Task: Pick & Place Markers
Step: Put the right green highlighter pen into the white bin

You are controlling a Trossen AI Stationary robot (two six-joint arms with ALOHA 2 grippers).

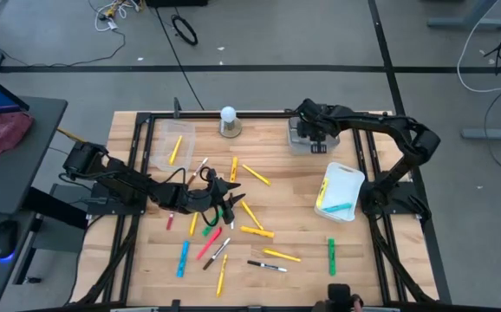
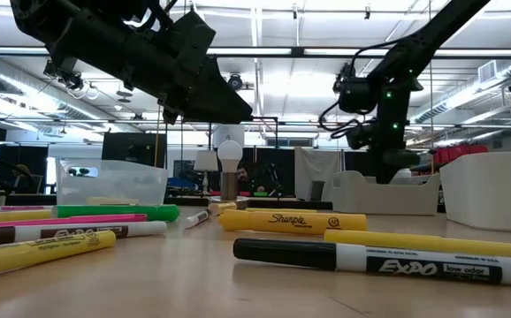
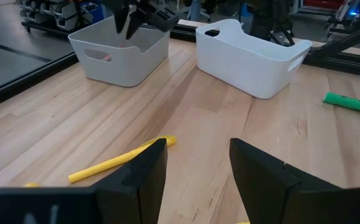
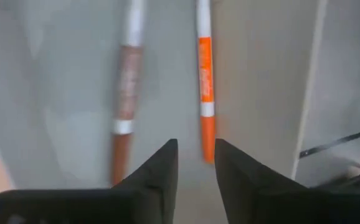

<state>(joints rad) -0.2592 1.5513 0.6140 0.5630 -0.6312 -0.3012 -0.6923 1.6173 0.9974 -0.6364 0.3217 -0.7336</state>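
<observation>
We see markers point(image 1: 255, 231) strewn mid-table w/ left gripper point(image 1: 226, 201) hovering open over them, right gripper point(image 1: 313, 139) parted above the 1 o'clock bin point(image 1: 298, 139); light, stiff, slick—pinch mid-barrel.

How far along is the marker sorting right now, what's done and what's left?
Done: a few markers lie in the white bins, an orange-and-white one and a brown-and-white one under the right hand in the far grey-white bin, yellow and teal ones in the near white bin. In hand: nothing; the right hand hangs over its bin with nothing between its fingers, the left hand is open over the table. Left: well over a dozen scattered markers.
</observation>
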